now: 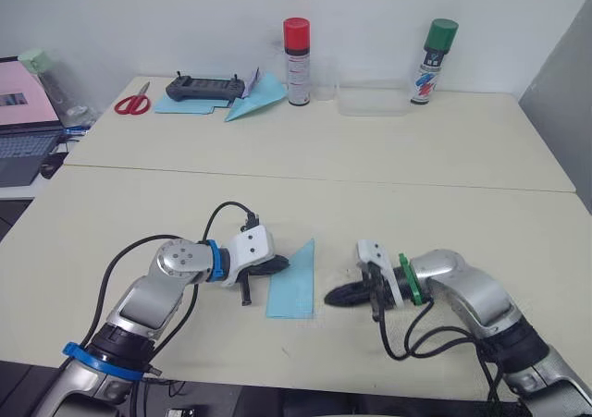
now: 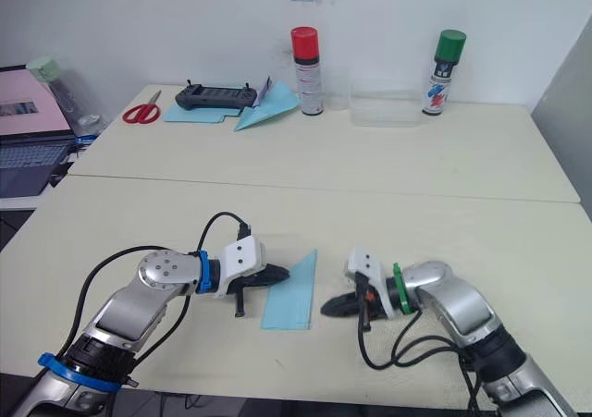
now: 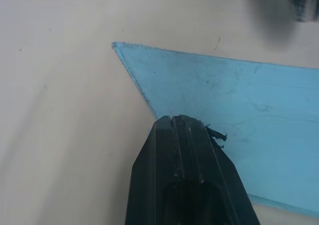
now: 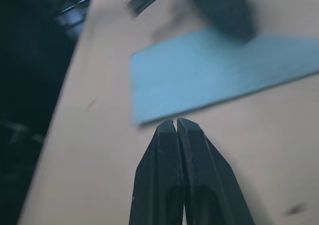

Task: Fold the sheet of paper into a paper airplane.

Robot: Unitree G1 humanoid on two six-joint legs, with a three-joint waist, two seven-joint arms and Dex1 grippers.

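The left arm lies low across the cream desk, bent at the elbow, its closed black fingers pressing on the left slanted edge of the light-blue folded sheet of paper. Just right of the paper, the right arm's fingers point at it, shut together and empty. The left wrist view shows the paper's sharp corner.

A plain white wall stands behind two cream tables set edge to edge, a seam running between them. A grey panel rises at the right. At the left a lower desk carries an open laptop. Even, soft light falls over the tabletops
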